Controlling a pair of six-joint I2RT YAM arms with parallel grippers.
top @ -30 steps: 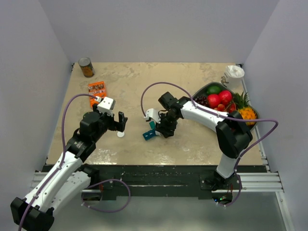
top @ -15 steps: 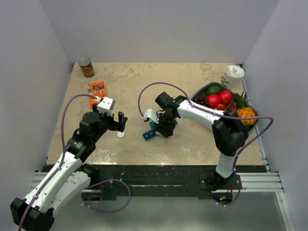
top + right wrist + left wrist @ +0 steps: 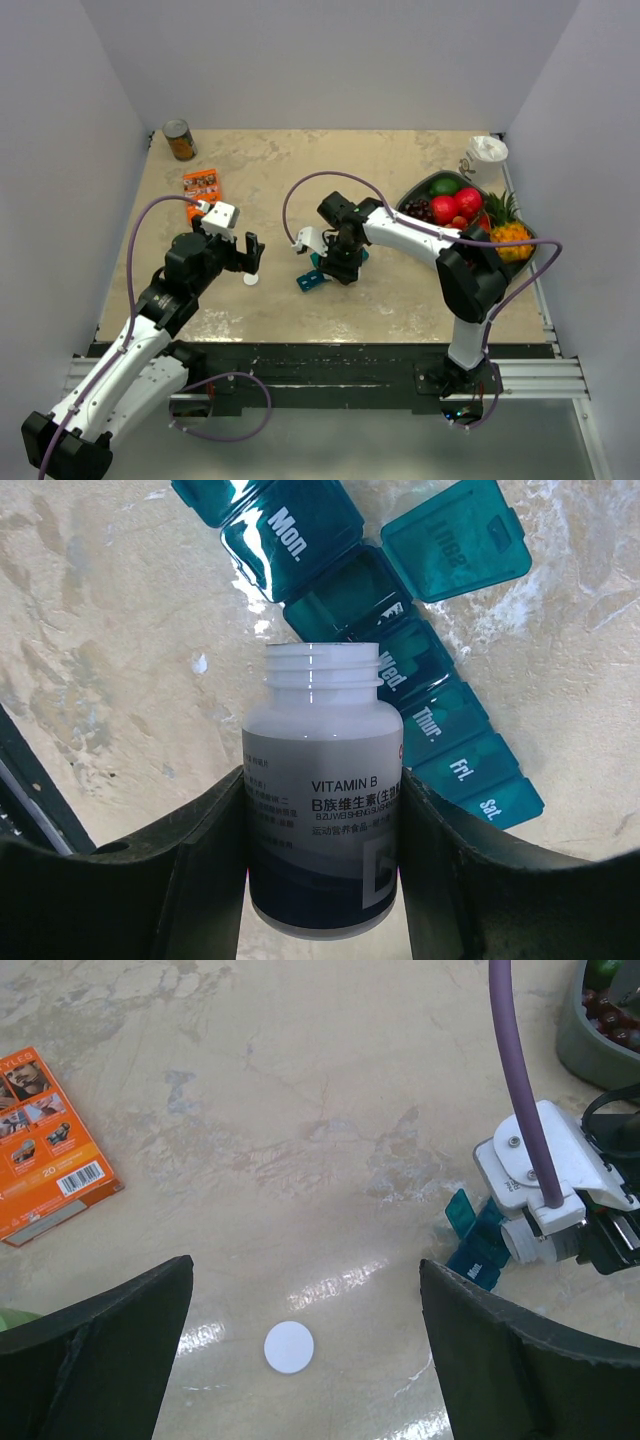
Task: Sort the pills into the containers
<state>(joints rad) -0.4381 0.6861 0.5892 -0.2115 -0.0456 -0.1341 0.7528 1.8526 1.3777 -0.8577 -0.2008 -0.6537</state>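
The teal pill-organiser strip [image 3: 440, 720] lies on the table, with its second lid [image 3: 455, 540] flipped open over an empty compartment [image 3: 345, 595]. My right gripper [image 3: 322, 880] is shut on an uncapped Vitamin B bottle [image 3: 322, 800], whose mouth points at that open compartment. No pills show. In the top view the right gripper [image 3: 338, 262] is over the strip [image 3: 312, 279]. My left gripper [image 3: 305, 1310] is open and empty above the white bottle cap [image 3: 289, 1346], which lies flat on the table [image 3: 250, 280].
An orange box [image 3: 203, 184] lies at the left and a can [image 3: 180, 140] stands at the far left corner. A grey fruit tray [image 3: 418, 187] and a white cup [image 3: 487, 152] are at the far right. The right wrist's camera housing [image 3: 545, 1190] shows beside the strip.
My right gripper with the bottle has shifted slightly left over the organiser strip. The left arm and the cap have not moved.
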